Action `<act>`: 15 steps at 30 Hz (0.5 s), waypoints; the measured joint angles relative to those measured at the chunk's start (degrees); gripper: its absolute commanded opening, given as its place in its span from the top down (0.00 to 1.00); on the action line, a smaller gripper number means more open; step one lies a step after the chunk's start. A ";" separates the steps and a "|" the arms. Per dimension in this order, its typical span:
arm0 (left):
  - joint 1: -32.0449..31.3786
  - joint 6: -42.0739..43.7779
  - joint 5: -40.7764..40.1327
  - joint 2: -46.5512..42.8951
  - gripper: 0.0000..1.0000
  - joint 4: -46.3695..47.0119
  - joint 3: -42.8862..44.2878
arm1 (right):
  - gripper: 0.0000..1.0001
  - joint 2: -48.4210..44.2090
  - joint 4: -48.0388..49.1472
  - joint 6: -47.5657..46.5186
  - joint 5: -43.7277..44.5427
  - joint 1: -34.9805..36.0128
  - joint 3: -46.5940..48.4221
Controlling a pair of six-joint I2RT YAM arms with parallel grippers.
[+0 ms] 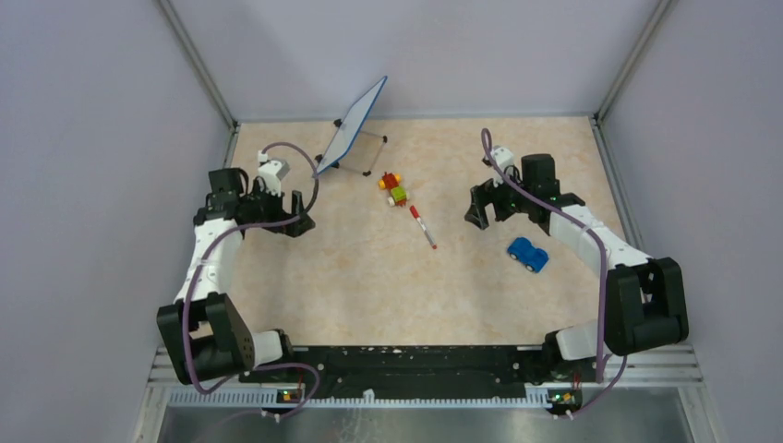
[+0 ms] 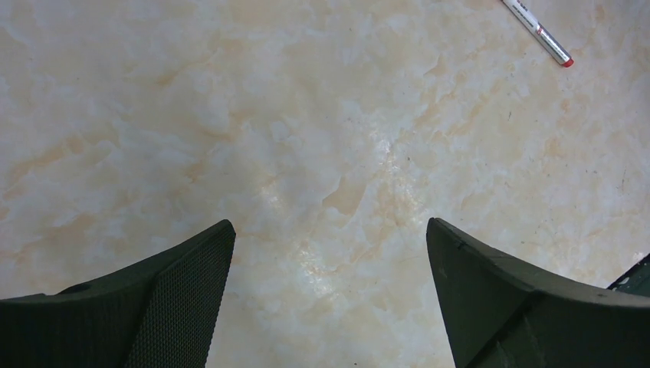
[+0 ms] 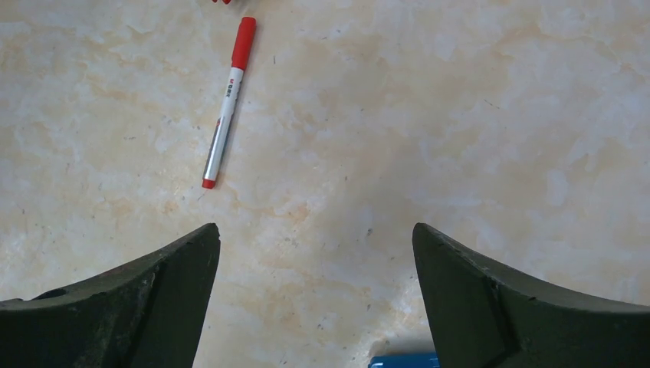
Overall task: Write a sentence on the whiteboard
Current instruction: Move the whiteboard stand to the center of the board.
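Note:
The whiteboard [image 1: 355,123], white with a blue rim, stands tilted on its black feet at the back of the table. I cannot make out the sentence on its face from here. A marker [image 1: 423,226] with a red cap lies flat mid-table, and it also shows as the marker [image 2: 540,32] in the left wrist view and the marker [image 3: 228,100] in the right wrist view. My left gripper [image 1: 297,220] [image 2: 329,230] hovers open over bare table, left of the marker. My right gripper [image 1: 478,214] [image 3: 316,230] is open too, to the marker's right, holding nothing.
A small stack of coloured toy blocks [image 1: 395,189] sits just behind the marker. A blue toy car [image 1: 527,254] [image 3: 402,360] rests near the right arm, just beside the right gripper. Grey walls close in the table on three sides.

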 measured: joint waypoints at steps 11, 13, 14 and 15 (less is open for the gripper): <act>0.13 -5.60 -4.76 20.24 0.01 5.33 20.94 | 0.07 0.00 -1.29 -0.68 -0.02 0.00 0.02; 0.13 -6.84 -5.66 24.48 0.03 7.96 25.40 | 0.07 0.00 -1.36 -0.70 -0.02 0.00 0.02; 0.15 -7.50 -6.10 26.64 0.03 9.46 27.32 | 0.07 0.00 -1.46 -0.70 -0.04 0.00 0.04; 0.13 -8.13 -6.56 28.63 0.05 10.84 28.94 | 0.07 0.00 -1.57 -0.70 -0.04 0.00 0.07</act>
